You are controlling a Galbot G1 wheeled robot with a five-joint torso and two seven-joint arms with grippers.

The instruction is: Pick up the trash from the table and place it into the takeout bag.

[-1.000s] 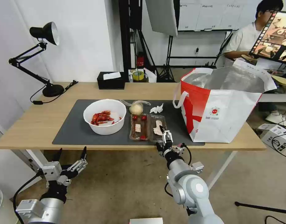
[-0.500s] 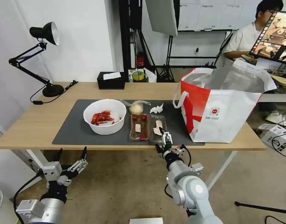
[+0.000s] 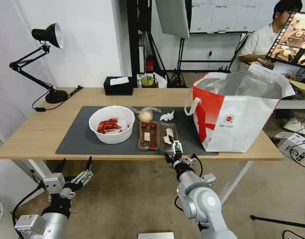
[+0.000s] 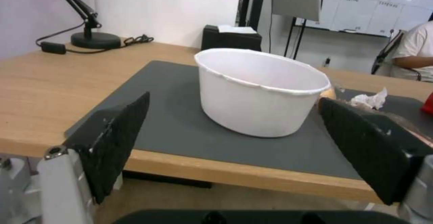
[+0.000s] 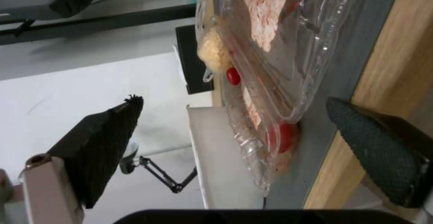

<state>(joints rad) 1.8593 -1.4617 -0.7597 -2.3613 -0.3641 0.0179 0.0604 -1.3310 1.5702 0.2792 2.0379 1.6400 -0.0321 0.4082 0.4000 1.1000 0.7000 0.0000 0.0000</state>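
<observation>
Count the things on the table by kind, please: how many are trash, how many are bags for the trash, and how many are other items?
Trash: 4 (white bowl, clear tray, crumpled tissue, bagged bun)
Takeout bag: 1
Other items: 2 (black tissue box, desk lamp)
Total: 7

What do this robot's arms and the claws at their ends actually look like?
Both arms are rounded silver-grey tubes with thin black cables looping beside the wrists. The right arm has a white disc on its joint. The left gripper and right gripper each have two flat, tapered black fingers with a bumpy rubber-like texture, set on pale metal mounts.
</observation>
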